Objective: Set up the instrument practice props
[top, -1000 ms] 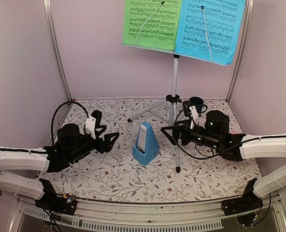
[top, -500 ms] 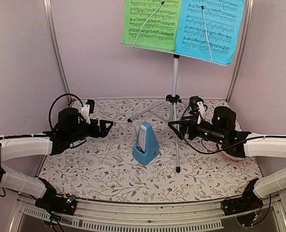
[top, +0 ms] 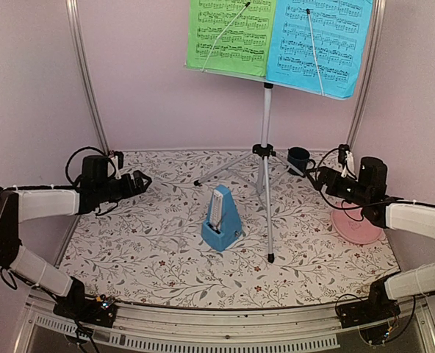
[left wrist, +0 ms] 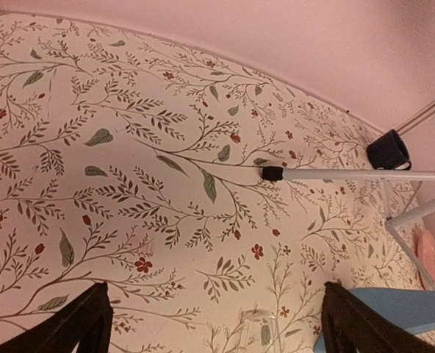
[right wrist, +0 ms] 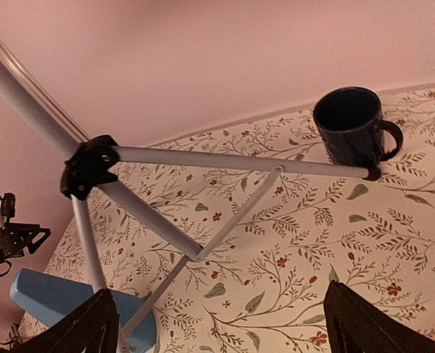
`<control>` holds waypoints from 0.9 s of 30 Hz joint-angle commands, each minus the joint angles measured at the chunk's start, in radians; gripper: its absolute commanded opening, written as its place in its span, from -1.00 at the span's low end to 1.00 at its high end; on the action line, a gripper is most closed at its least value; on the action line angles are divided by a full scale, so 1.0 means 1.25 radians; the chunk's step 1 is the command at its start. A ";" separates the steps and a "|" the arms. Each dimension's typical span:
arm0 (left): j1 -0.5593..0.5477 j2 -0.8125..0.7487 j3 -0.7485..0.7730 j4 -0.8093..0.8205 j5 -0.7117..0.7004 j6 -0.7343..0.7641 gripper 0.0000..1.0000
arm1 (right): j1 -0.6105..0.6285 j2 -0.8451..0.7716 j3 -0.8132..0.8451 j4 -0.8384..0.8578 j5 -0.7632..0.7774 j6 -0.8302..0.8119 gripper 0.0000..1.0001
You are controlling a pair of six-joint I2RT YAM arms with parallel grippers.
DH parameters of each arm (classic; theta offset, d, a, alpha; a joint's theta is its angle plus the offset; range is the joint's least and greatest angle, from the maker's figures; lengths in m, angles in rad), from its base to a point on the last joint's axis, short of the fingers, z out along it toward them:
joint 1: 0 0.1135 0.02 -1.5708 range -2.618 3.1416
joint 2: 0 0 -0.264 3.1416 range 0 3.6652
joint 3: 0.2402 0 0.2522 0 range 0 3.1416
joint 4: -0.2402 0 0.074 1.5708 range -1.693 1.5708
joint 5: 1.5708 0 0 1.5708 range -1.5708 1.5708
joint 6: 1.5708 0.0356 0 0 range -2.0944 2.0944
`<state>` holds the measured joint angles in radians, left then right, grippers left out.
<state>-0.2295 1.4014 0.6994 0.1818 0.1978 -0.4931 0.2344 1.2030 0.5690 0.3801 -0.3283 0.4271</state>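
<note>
The silver tripod music stand (top: 265, 140) stands at the back middle; its legs also show in the right wrist view (right wrist: 203, 158) and one leg in the left wrist view (left wrist: 350, 174). A green sheet (top: 231, 33) and a blue sheet (top: 317, 44) of music rest on its desk, held by wire arms. The blue pyramid metronome (top: 220, 218) stands upright in front of the stand; it also shows in the left wrist view (left wrist: 386, 309). My left gripper (top: 140, 180) is open and empty at the left. My right gripper (top: 322, 179) is open and empty at the right, near the mug.
A dark blue mug (top: 299, 158) stands at the back right by a tripod foot, also in the right wrist view (right wrist: 352, 125). A pink plate (top: 356, 225) lies under my right arm. Pink walls and metal posts close in the floral table (top: 166, 257).
Both arms have drawn back outward from the metronome and stand, the left toward the left wall, the right toward the right wall. The props have not moved.
</note>
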 commanded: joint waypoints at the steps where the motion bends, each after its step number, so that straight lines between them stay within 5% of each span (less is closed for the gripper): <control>1: 0.008 0.019 -0.050 0.015 0.024 -0.047 0.99 | -0.018 0.053 -0.015 -0.060 0.009 0.039 0.98; 27: -0.001 -0.023 -0.146 0.070 -0.005 -0.048 0.98 | -0.018 0.047 -0.141 0.031 0.015 0.046 0.98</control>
<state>-0.2230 1.3987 0.5266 0.2516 0.2039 -0.5549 0.2111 1.2812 0.4088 0.3893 -0.3054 0.4816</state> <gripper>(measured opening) 0.993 0.989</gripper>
